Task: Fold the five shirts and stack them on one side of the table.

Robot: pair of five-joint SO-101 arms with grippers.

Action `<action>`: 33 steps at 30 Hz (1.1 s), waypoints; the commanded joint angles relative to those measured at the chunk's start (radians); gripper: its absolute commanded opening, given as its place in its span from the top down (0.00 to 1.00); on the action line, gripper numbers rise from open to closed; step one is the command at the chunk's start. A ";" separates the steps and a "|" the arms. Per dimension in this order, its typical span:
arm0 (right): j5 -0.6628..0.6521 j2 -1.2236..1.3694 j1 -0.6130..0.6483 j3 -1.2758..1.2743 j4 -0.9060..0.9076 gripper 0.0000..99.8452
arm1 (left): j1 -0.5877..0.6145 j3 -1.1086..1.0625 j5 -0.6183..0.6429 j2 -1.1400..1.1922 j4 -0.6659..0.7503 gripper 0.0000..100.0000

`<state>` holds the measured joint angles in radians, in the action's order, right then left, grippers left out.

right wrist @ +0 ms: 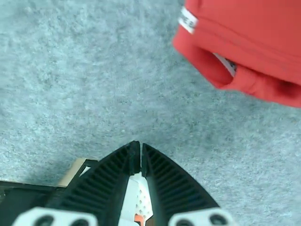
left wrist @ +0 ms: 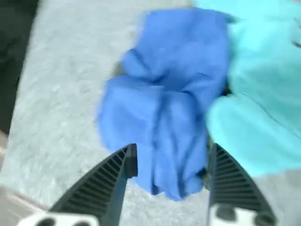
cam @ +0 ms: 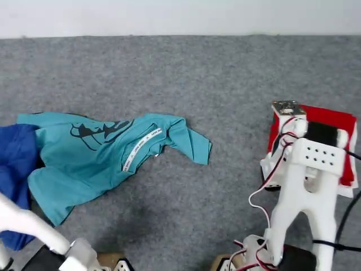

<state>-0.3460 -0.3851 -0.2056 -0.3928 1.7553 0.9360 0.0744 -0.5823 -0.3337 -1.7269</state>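
Blue shirt [cam: 14, 164] lies crumpled at the counter's [cam: 225, 84] far left edge, and my left fingers [left wrist: 117, 174] are spread wide well above its bunched end. Touching it on the right, the teal shirt [cam: 84, 158] sprawls unfolded, one sleeve trailing toward the middle. Well apart on the right lies the red shirt [cam: 333, 121], folded flat. My right fingers [right wrist: 120, 174] are pressed together on nothing, over bare grey counter near its folded edge.
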 commanded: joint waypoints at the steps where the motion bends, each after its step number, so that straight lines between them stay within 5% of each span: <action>1: 0.011 -0.035 0.056 0.009 0.039 0.99 | -0.103 -0.065 -0.066 -0.031 -0.028 0.75; 7: 0.008 -0.025 0.073 0.009 0.039 0.99 | -0.342 -0.357 -0.121 -0.029 0.011 0.75; 20: 0.008 -0.025 0.071 0.005 0.039 0.99 | -0.706 -0.773 0.005 -0.026 0.422 0.75; 33: 0.006 -0.025 0.071 0.005 0.039 0.99 | -0.733 -0.545 0.100 0.459 0.497 0.76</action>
<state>-0.3460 -0.3851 -0.1396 -0.3928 1.7553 0.2102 -0.5501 -0.5056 0.0499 -1.2513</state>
